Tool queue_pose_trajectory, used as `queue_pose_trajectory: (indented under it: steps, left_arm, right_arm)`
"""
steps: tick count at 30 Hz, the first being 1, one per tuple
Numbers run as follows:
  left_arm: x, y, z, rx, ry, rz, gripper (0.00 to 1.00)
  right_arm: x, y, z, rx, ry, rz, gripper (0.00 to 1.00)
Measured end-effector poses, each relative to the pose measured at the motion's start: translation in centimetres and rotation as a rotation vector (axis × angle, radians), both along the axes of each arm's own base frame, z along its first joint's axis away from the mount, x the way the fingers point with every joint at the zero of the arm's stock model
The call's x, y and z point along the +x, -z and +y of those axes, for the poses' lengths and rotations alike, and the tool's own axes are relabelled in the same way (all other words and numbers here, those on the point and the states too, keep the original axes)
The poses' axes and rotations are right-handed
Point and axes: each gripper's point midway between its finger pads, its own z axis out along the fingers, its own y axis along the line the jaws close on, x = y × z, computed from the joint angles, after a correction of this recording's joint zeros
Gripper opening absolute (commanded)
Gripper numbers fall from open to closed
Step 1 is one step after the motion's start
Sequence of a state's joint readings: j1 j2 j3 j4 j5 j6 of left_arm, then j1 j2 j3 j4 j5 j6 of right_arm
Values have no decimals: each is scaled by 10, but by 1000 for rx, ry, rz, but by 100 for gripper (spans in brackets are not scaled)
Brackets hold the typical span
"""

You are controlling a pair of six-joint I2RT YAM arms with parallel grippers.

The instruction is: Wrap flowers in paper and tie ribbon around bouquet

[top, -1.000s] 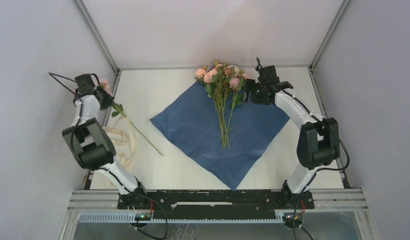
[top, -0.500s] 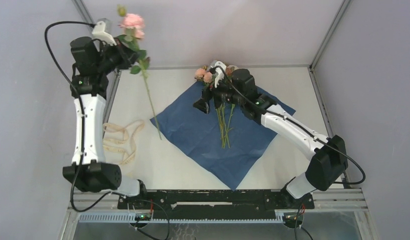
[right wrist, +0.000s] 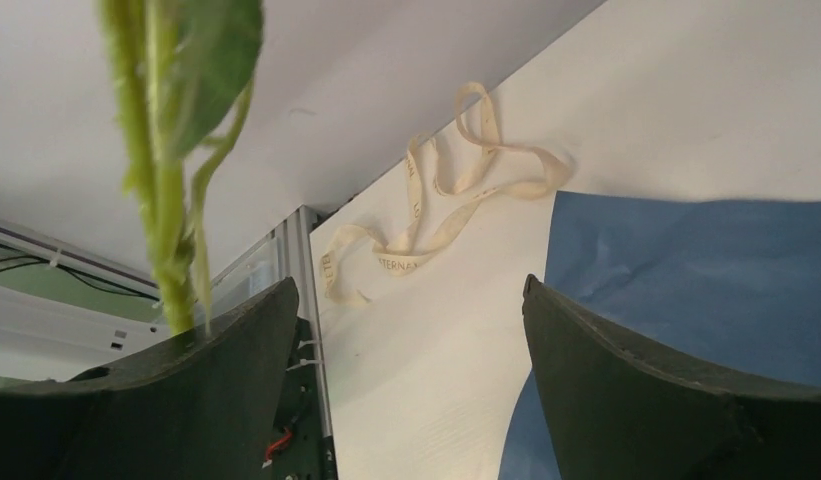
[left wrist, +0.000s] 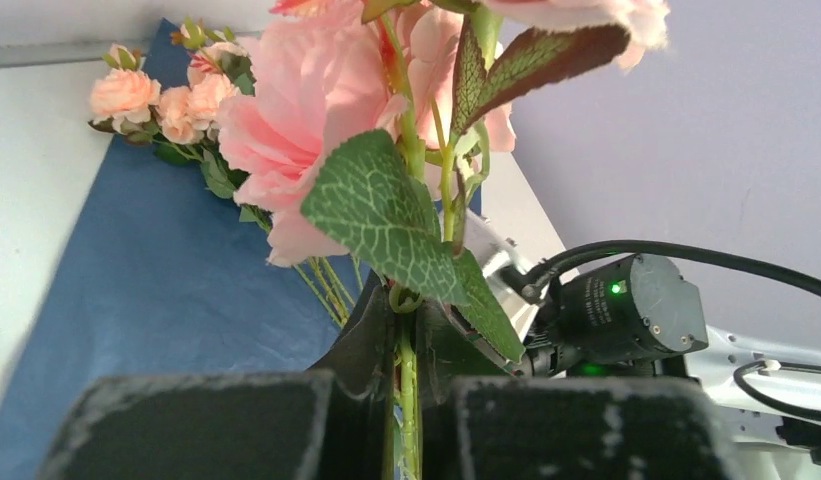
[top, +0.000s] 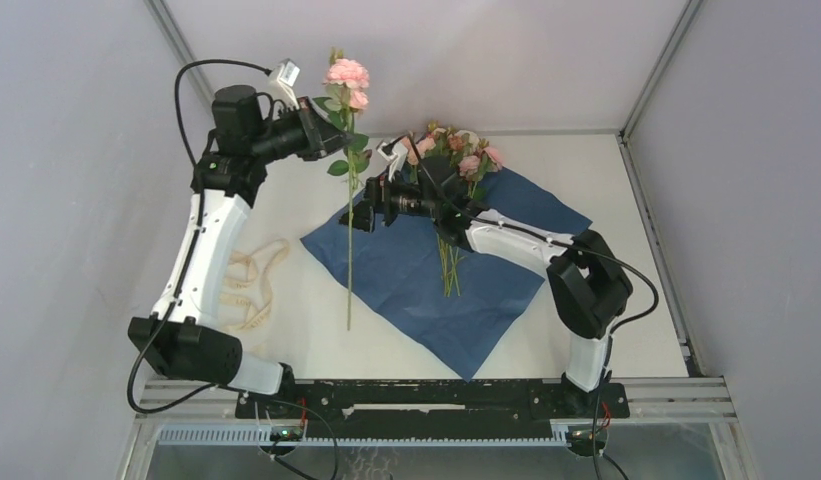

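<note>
My left gripper (top: pixel 327 131) is raised above the table's left part and shut on the stem of a single pink flower (top: pixel 346 74). Its stem hangs down to the paper's left edge. In the left wrist view the stem (left wrist: pixel 407 372) sits pinched between the fingers under the big bloom (left wrist: pixel 306 120). The other flowers (top: pixel 452 158) lie on the dark blue paper (top: pixel 426 275), blooms at the far corner. My right gripper (top: pixel 356 216) reaches left over the paper and is open. The hanging stem (right wrist: pixel 154 180) runs just outside its left finger (right wrist: pixel 206 390). The ribbon (top: pixel 248 287) lies loose at the left.
The ribbon (right wrist: pixel 436 195) shows past the right gripper's fingers, beside the paper's corner (right wrist: pixel 706 270). A metal frame rail (top: pixel 191 70) and the grey walls bound the table. The right arm's wrist motor (left wrist: pixel 631 310) is close beside the left gripper.
The left arm has swung the single flower right, toward the paper. The right arm has reached further left, up to the hanging stem, and its jaws have widened.
</note>
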State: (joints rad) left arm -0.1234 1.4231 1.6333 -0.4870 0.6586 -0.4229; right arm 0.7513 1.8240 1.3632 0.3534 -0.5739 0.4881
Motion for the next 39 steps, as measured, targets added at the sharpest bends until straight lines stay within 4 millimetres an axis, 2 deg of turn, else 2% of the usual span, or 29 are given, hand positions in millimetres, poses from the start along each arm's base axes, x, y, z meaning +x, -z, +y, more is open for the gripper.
queue_pose_trajectory:
  steps: [3,8,10,12,14,17,19,21,24,27,28,30,34,35,39]
  left_arm:
    - [6,10,-8,-7,13,27,0]
    - [16,23,-13,-21,18,59,0]
    - [20,27,-15,-22,20,67,0]
    - [23,32,-16,-17,21,77,0]
    - [24,35,-16,-8,23,77,0]
    - [26,38,-17,-1,26,77,0]
    - [29,43,-18,3,28,85,0]
    - [33,49,-20,7,28,100,0]
    - [37,61,-25,13,34,127,0]
    - [37,66,-32,18,44,138,0]
    - [36,66,-33,18,48,138,0]
    - [35,65,-36,18,56,135,0]
    - [35,64,-40,11,60,130,0]
    - [35,63,-40,10,60,124,0]
    - [40,75,-41,0,50,136,0]
  right_arm:
    - [3,9,5,1,-9,41,82]
    - [13,7,-2,12,10,65,84]
    - [25,10,-13,-5,47,79,84]
    - [42,14,-33,-29,112,99,85]
    - [57,15,-67,-44,194,108,89]
    - [65,7,-116,-65,300,89,95]
    - [60,-10,-125,-63,318,37,98]
    - [40,-28,-111,-45,274,-20,100]
    - [17,-37,-79,-36,226,-56,100]
    - [19,-29,-52,-71,224,-43,97]
    - [27,-24,-45,-85,231,-32,93]
    - [40,-10,-38,-114,241,-6,73]
    - [56,21,-29,-170,231,56,8]
    - [58,28,-29,-180,228,77,0]
    - [57,34,-33,-190,202,108,0]
